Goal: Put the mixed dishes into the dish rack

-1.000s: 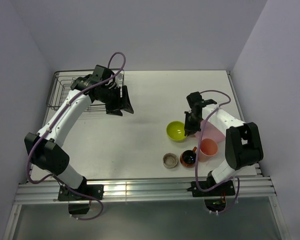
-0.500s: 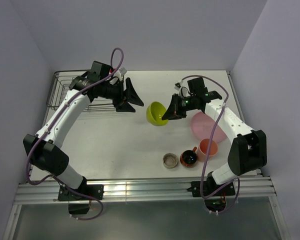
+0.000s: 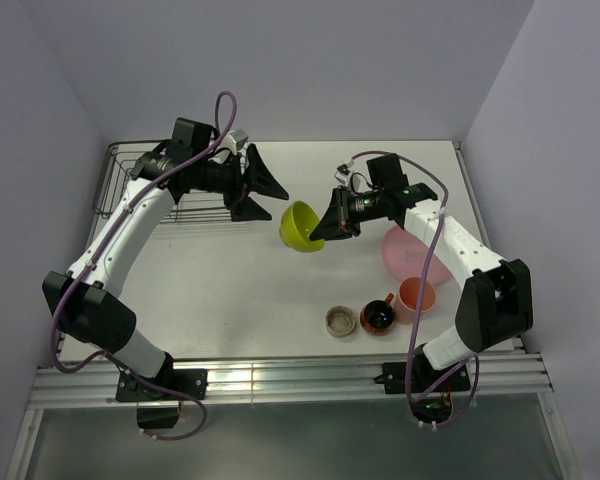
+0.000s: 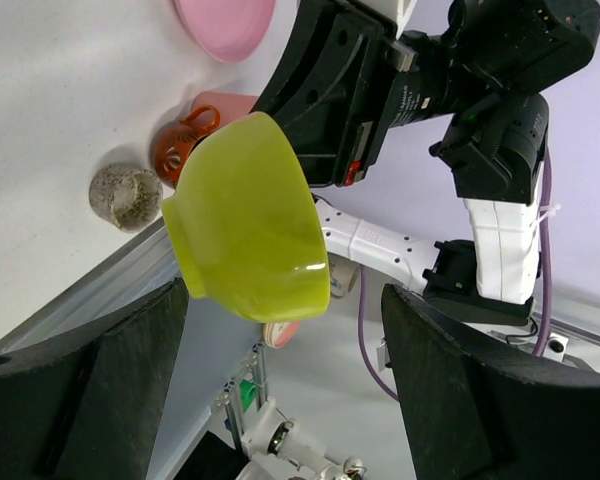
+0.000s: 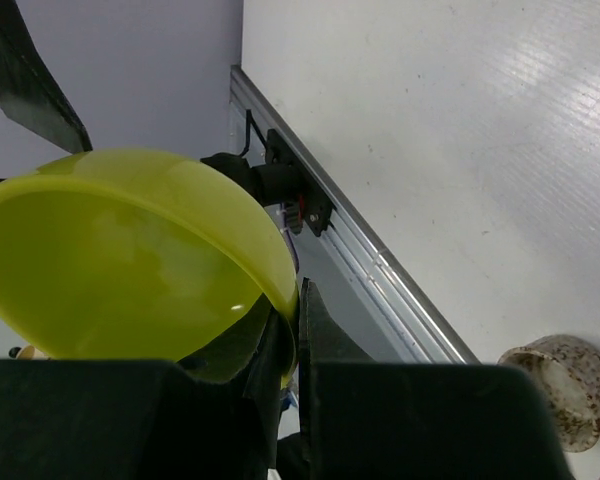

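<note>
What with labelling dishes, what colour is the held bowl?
The bowl is lime green; left wrist view shows it best.

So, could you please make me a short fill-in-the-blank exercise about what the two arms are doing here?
1. The right gripper holds the green bowl by its ____.
2. The left gripper faces the bowl with its jaws ____.
3. The dish rack stands on the robot's ____ side.
Missing words: rim; open; left.

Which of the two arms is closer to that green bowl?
Right. The right gripper grips the bowl by its rim; the left gripper hangs open just beside it, not touching.
</note>
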You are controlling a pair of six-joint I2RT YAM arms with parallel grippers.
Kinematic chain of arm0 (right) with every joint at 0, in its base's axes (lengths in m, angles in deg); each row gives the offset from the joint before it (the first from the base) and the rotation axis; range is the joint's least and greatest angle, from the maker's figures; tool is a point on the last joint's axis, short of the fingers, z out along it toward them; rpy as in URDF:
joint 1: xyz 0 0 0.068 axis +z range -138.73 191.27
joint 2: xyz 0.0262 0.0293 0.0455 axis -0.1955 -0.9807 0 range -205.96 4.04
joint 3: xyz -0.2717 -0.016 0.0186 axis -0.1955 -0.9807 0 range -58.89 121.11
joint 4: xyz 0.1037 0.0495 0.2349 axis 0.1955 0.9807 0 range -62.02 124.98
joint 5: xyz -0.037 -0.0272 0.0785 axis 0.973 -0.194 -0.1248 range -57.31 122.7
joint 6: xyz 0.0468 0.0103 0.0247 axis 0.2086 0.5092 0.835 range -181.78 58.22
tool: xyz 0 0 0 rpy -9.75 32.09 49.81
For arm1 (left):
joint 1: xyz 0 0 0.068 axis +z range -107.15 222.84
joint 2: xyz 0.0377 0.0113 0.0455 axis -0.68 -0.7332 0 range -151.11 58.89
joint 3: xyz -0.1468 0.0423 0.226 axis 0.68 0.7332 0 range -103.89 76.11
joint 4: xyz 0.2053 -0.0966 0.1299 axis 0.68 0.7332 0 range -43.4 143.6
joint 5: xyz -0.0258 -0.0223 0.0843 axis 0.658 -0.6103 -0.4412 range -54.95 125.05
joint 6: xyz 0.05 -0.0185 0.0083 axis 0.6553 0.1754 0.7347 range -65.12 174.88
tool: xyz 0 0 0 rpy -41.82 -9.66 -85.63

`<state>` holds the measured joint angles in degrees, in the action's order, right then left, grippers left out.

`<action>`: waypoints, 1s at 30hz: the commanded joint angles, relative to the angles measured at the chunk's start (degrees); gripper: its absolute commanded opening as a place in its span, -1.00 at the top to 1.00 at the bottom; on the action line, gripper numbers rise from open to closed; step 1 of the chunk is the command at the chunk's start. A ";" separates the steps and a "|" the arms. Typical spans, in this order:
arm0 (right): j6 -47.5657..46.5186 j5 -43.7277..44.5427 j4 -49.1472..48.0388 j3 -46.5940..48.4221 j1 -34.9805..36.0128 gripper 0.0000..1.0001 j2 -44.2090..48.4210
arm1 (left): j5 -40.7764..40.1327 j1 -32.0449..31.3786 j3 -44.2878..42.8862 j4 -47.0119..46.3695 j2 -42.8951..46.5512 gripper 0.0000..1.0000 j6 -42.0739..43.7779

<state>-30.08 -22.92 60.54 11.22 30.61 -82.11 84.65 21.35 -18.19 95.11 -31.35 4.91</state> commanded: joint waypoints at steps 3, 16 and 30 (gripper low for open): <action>1.34 -2.48 -2.76 2.93 1.14 1.00 2.57 | -1.17 0.14 -0.01 4.04 3.05 -0.69 4.53; 3.54 -2.39 -4.43 5.92 4.13 1.00 0.72 | -1.27 0.05 2.63 4.66 3.23 -0.70 6.03; 3.19 -1.61 -3.56 9.78 5.19 1.00 -2.62 | 1.11 0.05 0.87 5.45 1.29 -0.69 7.70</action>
<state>-27.55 -22.42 59.86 16.75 35.44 -84.69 84.39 21.41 -15.91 100.05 -29.90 10.33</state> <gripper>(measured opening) 0.107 0.849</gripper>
